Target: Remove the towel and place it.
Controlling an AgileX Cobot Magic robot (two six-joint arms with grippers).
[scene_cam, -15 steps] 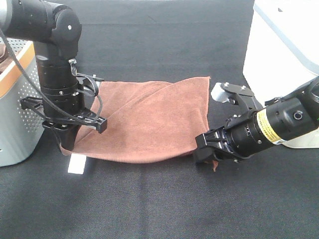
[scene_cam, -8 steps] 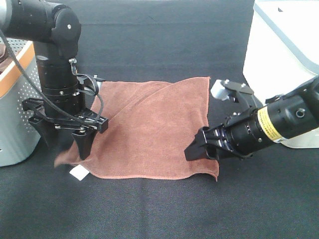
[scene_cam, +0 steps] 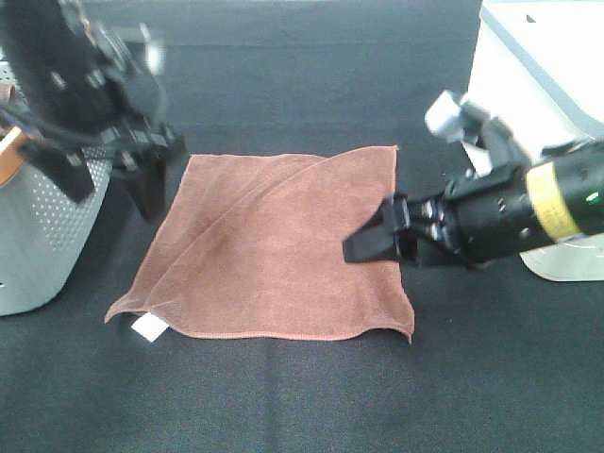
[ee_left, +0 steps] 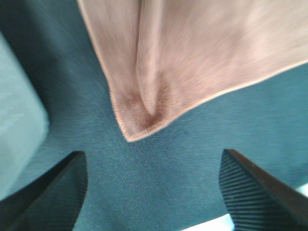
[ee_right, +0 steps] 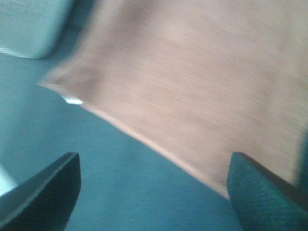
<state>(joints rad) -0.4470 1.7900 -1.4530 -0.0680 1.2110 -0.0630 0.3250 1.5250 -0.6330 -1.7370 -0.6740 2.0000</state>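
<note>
Between my two grippers, the towel [scene_cam: 278,250] lies spread flat on the counter [scene_cam: 302,396]; my left gripper [scene_cam: 109,179] and right gripper [scene_cam: 363,245] both hang open, holding nothing.

Two black cylindrical arms — right arm [scene_cam: 528,212] with a yellow label band, ribbed black fingers [ee_left: 250,190].
</note>
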